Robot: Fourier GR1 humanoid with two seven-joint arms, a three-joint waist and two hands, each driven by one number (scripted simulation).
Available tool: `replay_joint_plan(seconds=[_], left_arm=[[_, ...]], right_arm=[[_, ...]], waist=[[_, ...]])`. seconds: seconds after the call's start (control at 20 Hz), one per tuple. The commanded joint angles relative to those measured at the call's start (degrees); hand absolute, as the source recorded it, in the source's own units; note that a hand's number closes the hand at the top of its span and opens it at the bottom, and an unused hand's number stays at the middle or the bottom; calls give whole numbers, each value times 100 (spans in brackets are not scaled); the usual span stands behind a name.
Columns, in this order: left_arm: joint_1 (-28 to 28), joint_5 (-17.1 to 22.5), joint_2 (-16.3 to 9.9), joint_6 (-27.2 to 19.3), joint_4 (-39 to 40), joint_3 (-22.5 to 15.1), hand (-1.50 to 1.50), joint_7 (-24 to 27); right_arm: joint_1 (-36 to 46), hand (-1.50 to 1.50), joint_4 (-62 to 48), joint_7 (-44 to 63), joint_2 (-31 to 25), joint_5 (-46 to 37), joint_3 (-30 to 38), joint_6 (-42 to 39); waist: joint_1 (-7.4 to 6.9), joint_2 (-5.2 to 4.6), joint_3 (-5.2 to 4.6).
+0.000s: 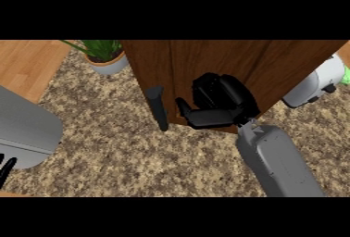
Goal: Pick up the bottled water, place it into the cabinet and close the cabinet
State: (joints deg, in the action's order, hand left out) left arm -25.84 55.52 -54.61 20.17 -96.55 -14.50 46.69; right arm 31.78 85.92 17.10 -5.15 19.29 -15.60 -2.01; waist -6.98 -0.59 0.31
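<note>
A brown wooden cabinet [273,65] fills the upper middle of the head view, its door face toward me. A black bar handle [158,109] sits on the door's left edge. My right hand [217,101] lies against the door's lower part, just right of the handle, fingers spread on the wood and thumb pointing left. It is open and holds nothing. My left hand [5,170] shows only as straight black fingers at the lower left edge, beside a grey object [24,129]. The bottled water is not visible.
A potted green plant [104,56] stands on the speckled rug [116,157] at the upper left. A white and grey appliance [315,82] sits right of the cabinet, with something green [345,76] behind it. Wooden floor shows at the far left.
</note>
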Motion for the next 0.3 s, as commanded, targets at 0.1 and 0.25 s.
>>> replay_joint_plan(seconds=[0.1,0.25], left_arm=[[68,-40,138,106,23,75,-150,99],[-29,3,169,199,-50,77,-150,88]], right_arm=[[1431,150,-1726,-337,253,-198,601,180],[1566,150,-1882,-367,147,-125,739,50]], waist=[[69,-85,-36],[73,-75,-35]])
